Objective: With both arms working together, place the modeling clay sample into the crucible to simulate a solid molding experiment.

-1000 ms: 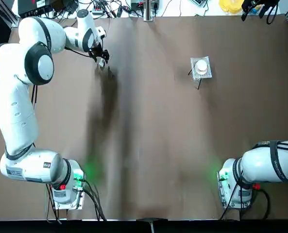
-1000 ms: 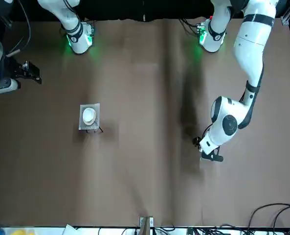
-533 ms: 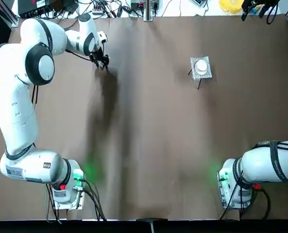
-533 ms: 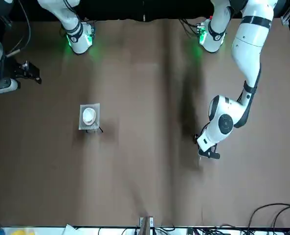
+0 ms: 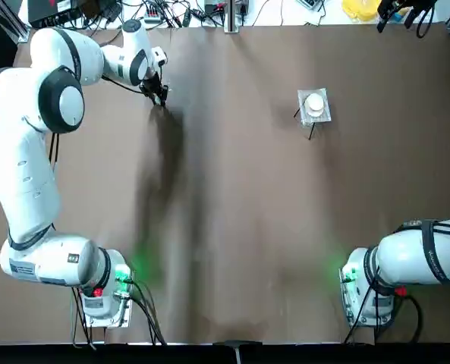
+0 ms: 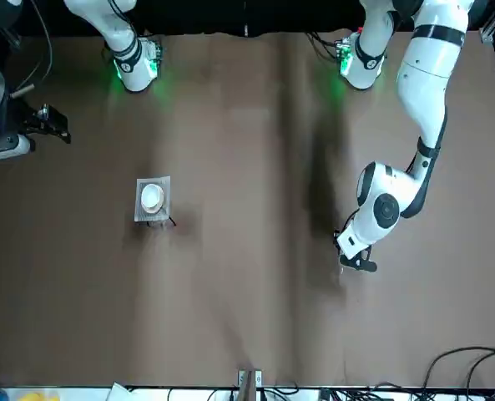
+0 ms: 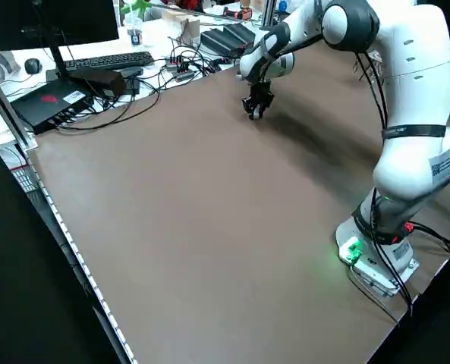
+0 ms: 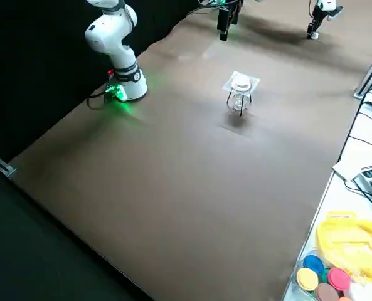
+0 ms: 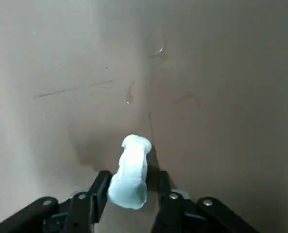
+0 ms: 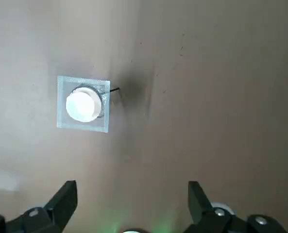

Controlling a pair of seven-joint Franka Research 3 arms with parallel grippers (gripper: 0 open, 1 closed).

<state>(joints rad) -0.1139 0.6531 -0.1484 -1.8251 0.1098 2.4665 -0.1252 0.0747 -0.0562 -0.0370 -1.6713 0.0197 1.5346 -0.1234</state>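
The modeling clay sample [image 9: 130, 174], a small pale lump, sits between the fingers of my left gripper [image 9: 130, 187], which is closing on it at the table surface. That gripper [image 5: 162, 98] is at the far left of the table, also seen from across [image 6: 353, 263]. The crucible [image 5: 314, 102], a small white cup, stands on a square grey mesh [image 5: 325, 116] on a wire tripod at the far right [image 8: 240, 82]. My right gripper [image 10: 129, 204] hangs open high above the table, off to the side [image 6: 57, 127], looking down on the crucible [image 10: 82, 104].
Cables, a keyboard [image 7: 107, 61] and boxes line the far edge behind the left gripper. A yellow object [image 8: 345, 241] and coloured discs [image 8: 324, 279] lie off the table's far right corner. Both arm bases [image 5: 103, 292] stand at the near edge.
The left gripper shifted slightly and came down over the clay at the far left. The crucible and the right arm have not moved.
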